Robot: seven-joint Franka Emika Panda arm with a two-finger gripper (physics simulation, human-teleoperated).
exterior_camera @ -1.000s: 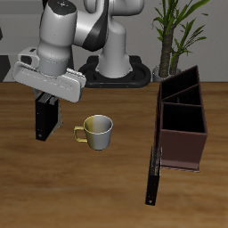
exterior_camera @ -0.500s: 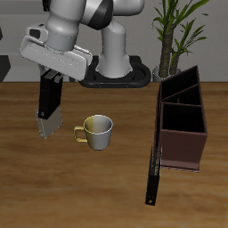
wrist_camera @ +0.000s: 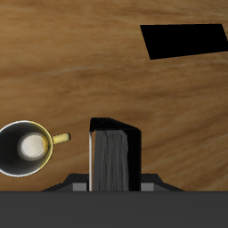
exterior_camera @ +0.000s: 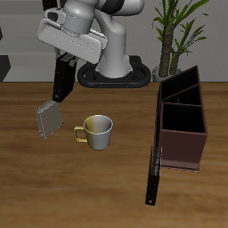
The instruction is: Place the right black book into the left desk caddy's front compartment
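My gripper (exterior_camera: 64, 66) is shut on the right black book (exterior_camera: 61, 82), which hangs upright from the fingers, well above the table. In the wrist view the book (wrist_camera: 114, 158) fills the space between the fingers, pale page edge showing. The left desk caddy (exterior_camera: 161, 116), a maroon-brown box with partitions, stands far across the table from the gripper, beyond the mug. Its front compartment lies nearest the table's front edge and looks empty.
A grey book (exterior_camera: 48, 119) leans on the table below the held book. A mug (exterior_camera: 98, 131) with a yellow handle stands between it and the caddy. A long thin black slab (exterior_camera: 153, 175) lies along the caddy's front corner. A potted plant (exterior_camera: 171, 36) is behind the caddy.
The gripper has risen and moved back with the black book, lifting it clear off the table. The grey book that stood behind it now shows, tilted.
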